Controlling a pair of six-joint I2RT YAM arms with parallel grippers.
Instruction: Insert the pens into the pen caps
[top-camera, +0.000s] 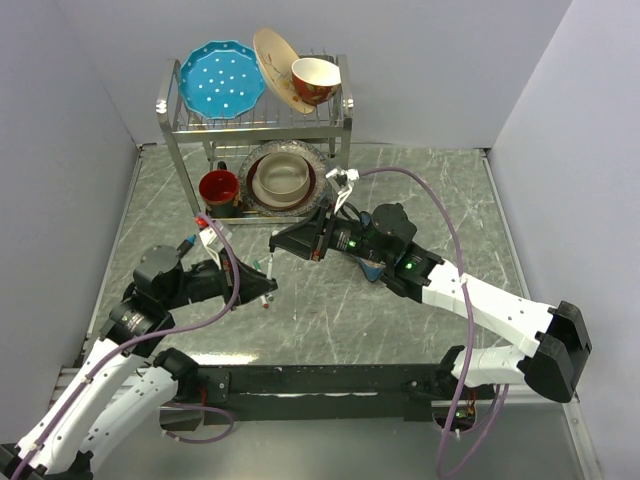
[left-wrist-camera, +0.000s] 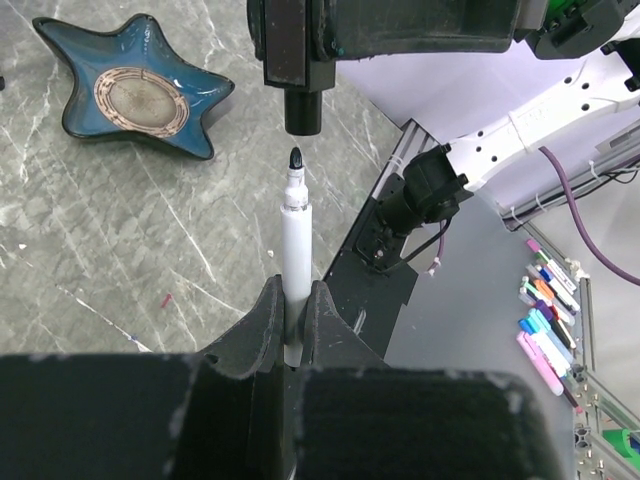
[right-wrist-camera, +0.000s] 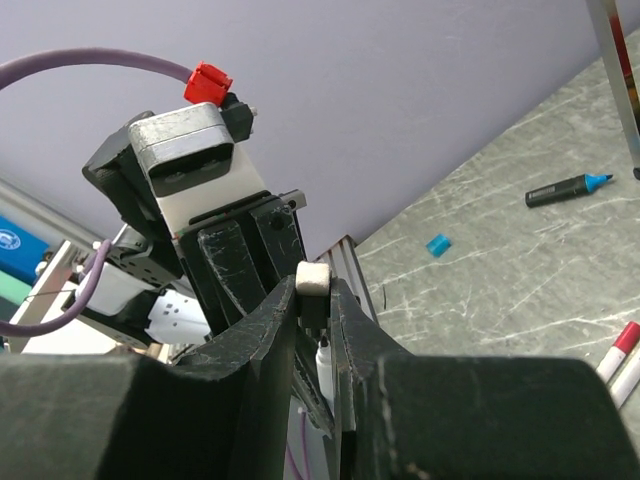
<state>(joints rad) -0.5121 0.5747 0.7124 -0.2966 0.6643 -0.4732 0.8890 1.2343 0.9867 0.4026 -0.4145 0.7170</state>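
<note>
**While the black-tipped pen (left-wrist-camera: 296, 235) faces its black cap (left-wrist-camera: 302, 110), both pincers grip**

Where your left gripper (left-wrist-camera: 296, 292) closes, its two fingers are clamped together on the white barrel of the black-tipped pen. The lower barrel is hidden between them, and the upper part and the dark nib stick out ahead. Straight in line with the nib hangs the black cap, open end towards it. Nib and cap are just apart, with a narrow gap between them.

Your right gripper (right-wrist-camera: 313, 295) is clamped on that cap. From its own wrist view you see a pale end pinched between the fingertips, with the pen's nib just beyond.

In the top view, both grippers meet above the grey marbled table (left-wrist-camera: 100, 230), in front of the dish rack (top-camera: 255, 120).

On the table lie more of the task's things. A dark marker (right-wrist-camera: 570, 187) with a blue tip lies uncapped. A loose blue cap (right-wrist-camera: 438, 244) sits near it but apart. Two pens, one of them red-ended, lie side by side at the edge of the right wrist view.

A blue star-shaped dish (left-wrist-camera: 135, 90) rests on the table beyond the pen. You can also see a tiny red speck (left-wrist-camera: 165, 299) on the table. You cannot tell what it is.
</note>
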